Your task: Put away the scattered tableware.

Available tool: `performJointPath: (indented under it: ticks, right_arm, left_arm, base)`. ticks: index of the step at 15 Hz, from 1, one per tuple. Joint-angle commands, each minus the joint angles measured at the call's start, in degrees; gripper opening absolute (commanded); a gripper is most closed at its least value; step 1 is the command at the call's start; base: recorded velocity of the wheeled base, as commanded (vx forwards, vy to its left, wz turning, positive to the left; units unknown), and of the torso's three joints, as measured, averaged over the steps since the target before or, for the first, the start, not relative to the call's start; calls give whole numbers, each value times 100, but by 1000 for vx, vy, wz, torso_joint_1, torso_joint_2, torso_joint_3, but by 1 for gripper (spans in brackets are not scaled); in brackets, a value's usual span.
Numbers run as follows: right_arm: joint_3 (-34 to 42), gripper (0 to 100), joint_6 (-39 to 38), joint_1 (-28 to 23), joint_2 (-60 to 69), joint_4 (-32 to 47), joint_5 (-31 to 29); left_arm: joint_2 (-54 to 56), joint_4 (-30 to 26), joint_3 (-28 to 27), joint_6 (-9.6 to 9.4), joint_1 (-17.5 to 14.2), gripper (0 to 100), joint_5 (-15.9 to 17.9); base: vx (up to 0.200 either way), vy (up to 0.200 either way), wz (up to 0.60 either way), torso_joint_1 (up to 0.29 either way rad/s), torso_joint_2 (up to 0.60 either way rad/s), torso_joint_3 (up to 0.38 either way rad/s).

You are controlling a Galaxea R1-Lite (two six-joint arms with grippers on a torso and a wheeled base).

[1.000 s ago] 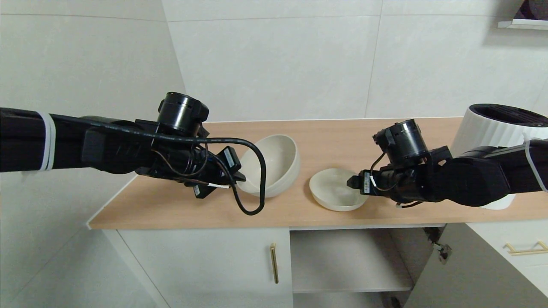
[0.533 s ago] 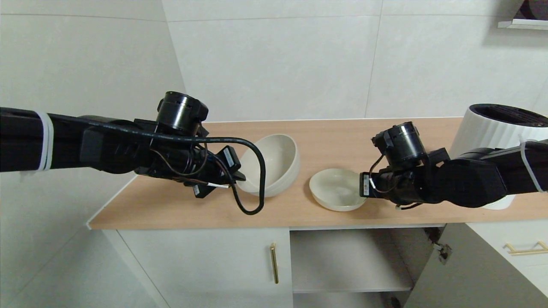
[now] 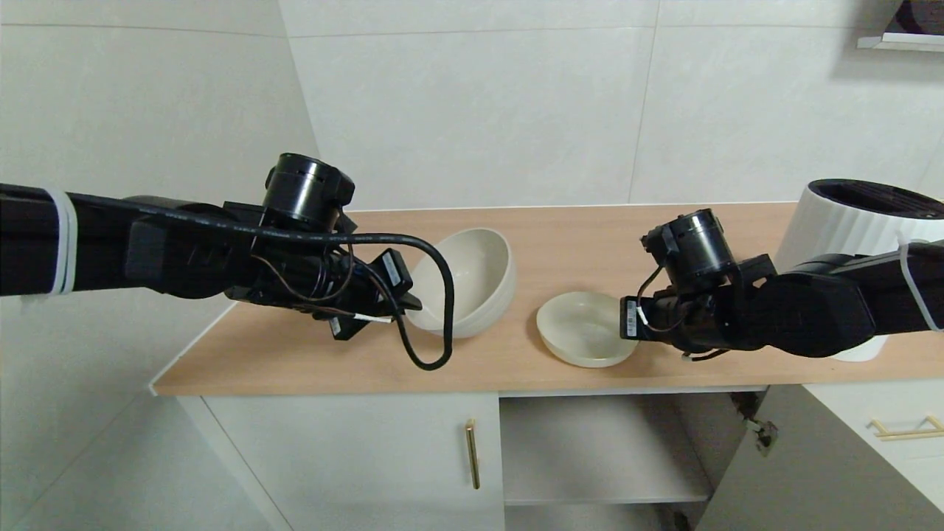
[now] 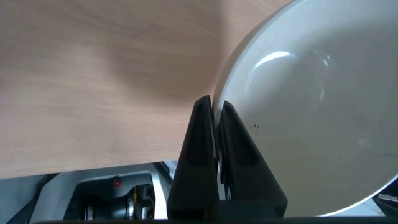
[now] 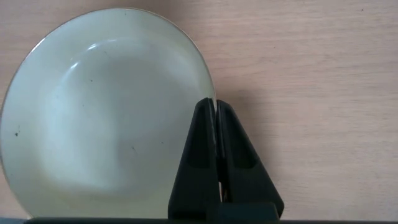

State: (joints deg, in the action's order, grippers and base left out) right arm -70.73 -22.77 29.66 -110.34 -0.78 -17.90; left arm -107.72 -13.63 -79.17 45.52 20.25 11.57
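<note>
Left wrist view: large bowl (image 4: 311, 112) is cut by the picture's edge on the side away from the left gripper (image 4: 214, 106). The strip of rim nipped between the closed fingers is covered by them. Right wrist view: small bowl (image 5: 106, 112) is likewise clipped on its side away from the right gripper (image 5: 216, 102), with the pinched rim section hidden between the fingers. Head view: the right gripper's fingertips are masked by its wrist housing, and the bowl rim beside the left gripper is crossed by a looped cable (image 3: 398, 239). Beyond the right gripper, a white ribbed container (image 3: 841, 214) is part-covered by the arm and cut at the edge. Whether the large bowl's base touches the countertop (image 3: 295, 361) cannot be told.
</note>
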Motion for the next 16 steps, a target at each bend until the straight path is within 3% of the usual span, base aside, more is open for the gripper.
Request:
performJointPath:
  ticks: [1,6,9,12,16]
  right_arm:
    - [156,0,-17,-48,443,104,32]
    - [701,0,-8,-101,1550,808,752]
    - [1167,0,-8,-101,2429,1221,1192]
    - [1483,0,-17,-101,2658,1221,1491]
    - [1545,0,-8,-162,2579,1212,1500]
  left_arm:
    - [269,-17,235,-26,-3,0,3]
    - [1200,-8,947,-386,-30,0,21]
    - [1895,9,1632,-799,-100,0,56]
    - [1947,9,1747,-834,-91,0,74]
    - [1868,9,1826,-1045,-65,0,82]
  base:
    - [0,0,0,0,0,0]
    - [0,0,0,0,0,0]
    - [0,0,0,0,0,0]
    - [0,0,0,0,0,0]
    - [0,0,0,0,0,0]
